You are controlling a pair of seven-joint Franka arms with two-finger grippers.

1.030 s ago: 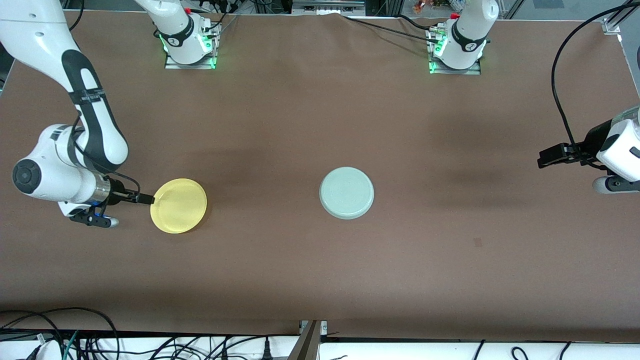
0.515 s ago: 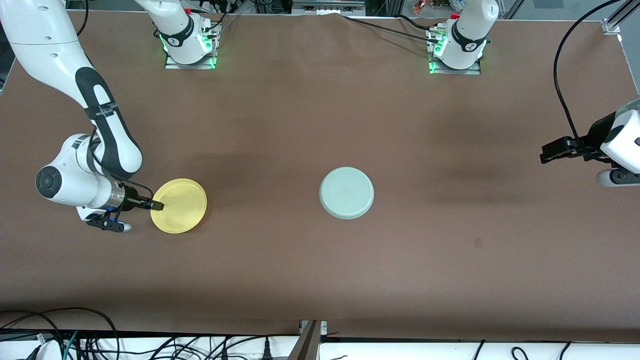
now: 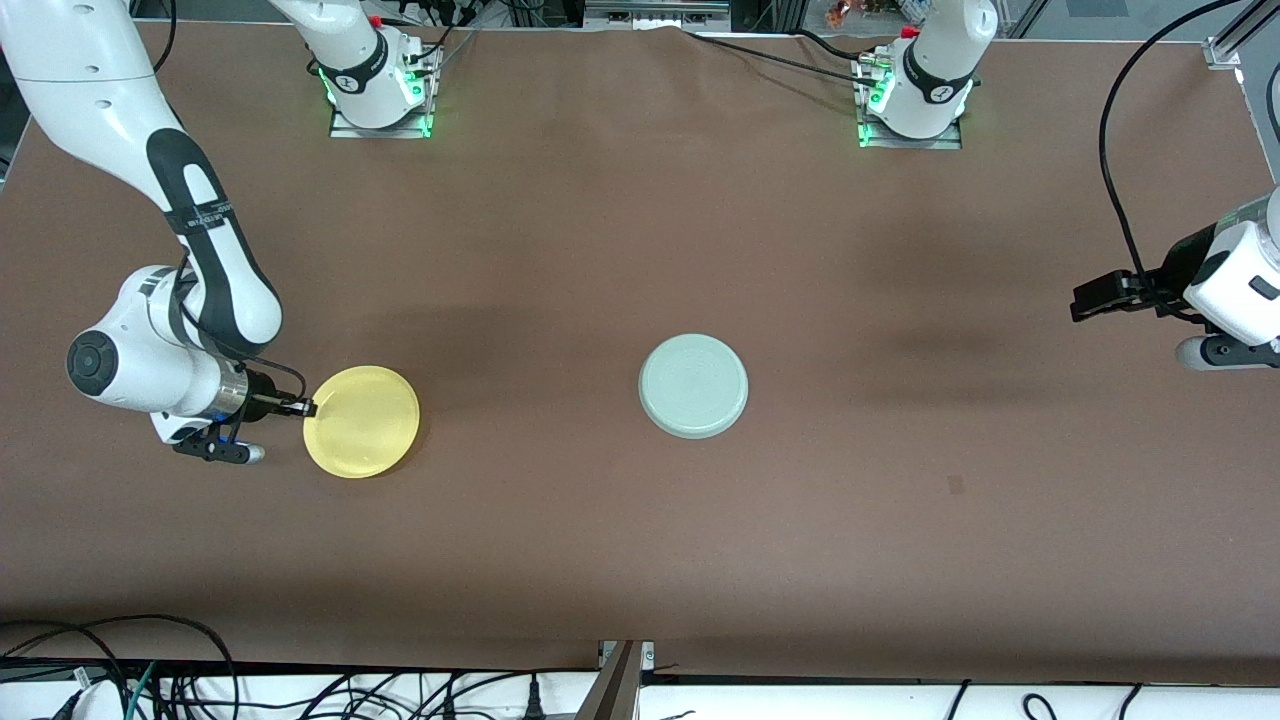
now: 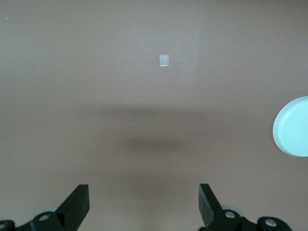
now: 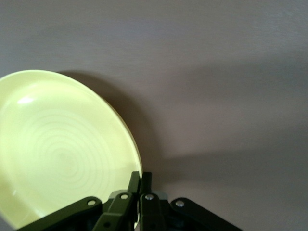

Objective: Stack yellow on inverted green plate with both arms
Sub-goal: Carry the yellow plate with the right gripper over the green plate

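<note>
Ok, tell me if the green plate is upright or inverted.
Inverted: the green plate shows a flat ringed underside and lies rim-down on the table.

Brown table (image 3: pixel 620 250); green plate (image 3: pixel 693 386), probably inverted.

A matte brown surface (image 3: pixel 640 250) fills nearly the whole front view, evenly lit, with soft blurred shadows lying across its middle. A small dark mark (image 3: pixel 955 485) sits at about 4 o'clock from the center. Two metal base plates (image 3: pixel 380 125) glow green along the 12 o'clock edge. At 6 o'clock a white ledge (image 3: pixel 800 700) carries tangled black cables (image 3: pixel 150 680) toward 7 o'clock. A pale tape square (image 4: pixel 164 60) shows in the left wrist view.
</note>
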